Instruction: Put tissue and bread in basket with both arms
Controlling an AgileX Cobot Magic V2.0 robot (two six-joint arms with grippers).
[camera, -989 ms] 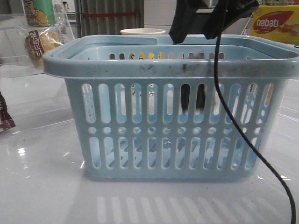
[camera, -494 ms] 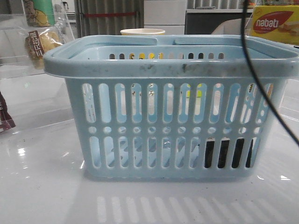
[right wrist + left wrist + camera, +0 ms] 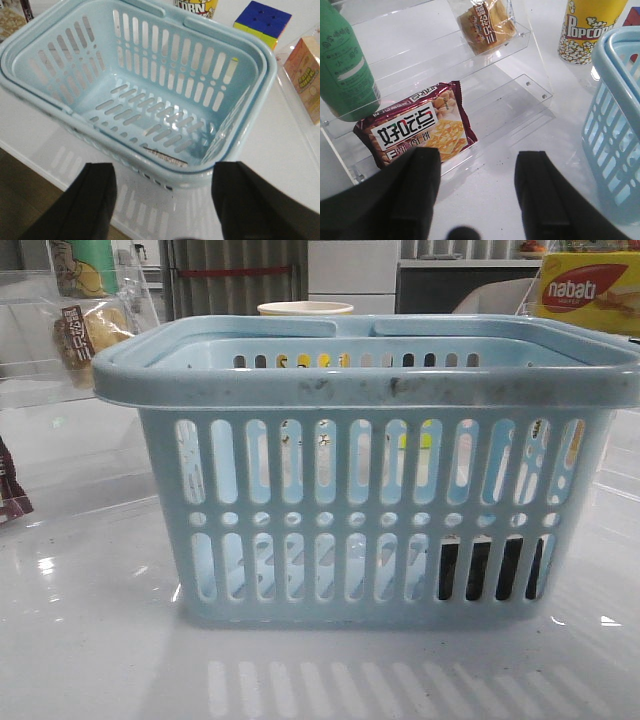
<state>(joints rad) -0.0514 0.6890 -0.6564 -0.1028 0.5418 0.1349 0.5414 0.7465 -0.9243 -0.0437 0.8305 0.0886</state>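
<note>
The pale blue basket (image 3: pixel 360 385) stands in the middle of the front view. The tissue (image 3: pixel 488 568), a small black pack, lies on its floor at the right and shows through the lower slots. In the right wrist view only a thin edge of it (image 3: pixel 164 155) shows under the basket's near rim (image 3: pixel 200 176). My right gripper (image 3: pixel 165 200) is open and empty, above and outside that rim. The bread (image 3: pixel 485 25) sits on a clear acrylic shelf, also at the far left of the front view (image 3: pixel 85 335). My left gripper (image 3: pixel 477 185) is open and empty, short of the shelf.
On the acrylic shelves (image 3: pixel 520 95) lie a dark red cracker packet (image 3: pixel 417 127) and a green bottle (image 3: pixel 345 65). A popcorn cup (image 3: pixel 587 27) stands behind the basket. A Rubik's cube (image 3: pixel 262 20) and an orange box (image 3: pixel 307 77) sit behind the basket, toward its right end. A yellow nabati box (image 3: pixel 585 290) is at the back right.
My right gripper let the black pack drop to the basket floor and rose out of the front view. Its cable has now gone from view too.
</note>
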